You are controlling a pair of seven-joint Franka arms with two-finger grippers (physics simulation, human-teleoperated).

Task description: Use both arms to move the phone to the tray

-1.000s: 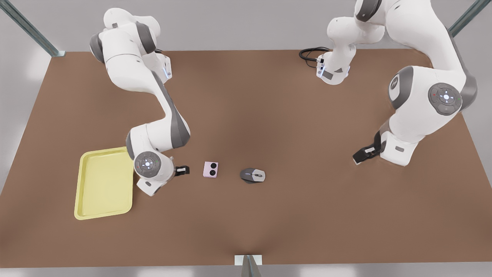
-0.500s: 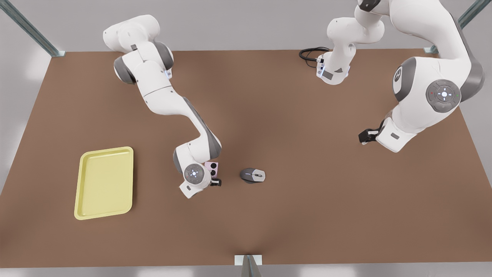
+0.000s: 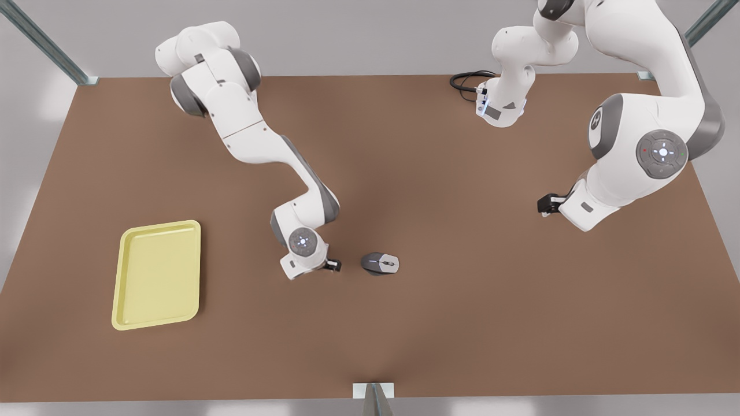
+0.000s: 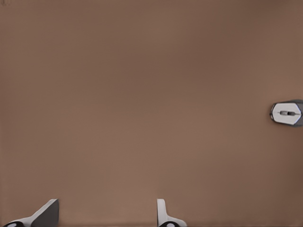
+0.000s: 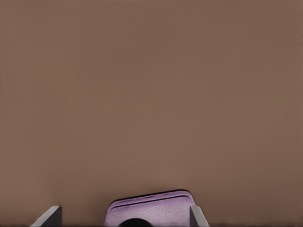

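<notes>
The pale pink phone [image 5: 149,210] lies flat on the brown table between the fingers of my right gripper [image 5: 124,215], which is open; one finger [image 5: 196,216] stands close to the phone's edge, the other [image 5: 48,216] well clear of it. In the front view this gripper [image 3: 331,266] sits low at the table's middle, and its wrist covers the phone. The yellow tray [image 3: 157,274] lies far toward the front view's left. My left gripper [image 3: 547,203] waits open [image 4: 104,215] at the front view's right, over bare table.
A grey computer mouse [image 3: 380,263] lies just to the front view's right of the right gripper, and is seen far off as the mouse [image 4: 287,113] from the left wrist. A black cable [image 3: 465,81] coils at the back edge.
The right arm swung from beside the tray toward the front view's right and now stands over the phone, hiding it in the front view. The left arm drew back slightly.
</notes>
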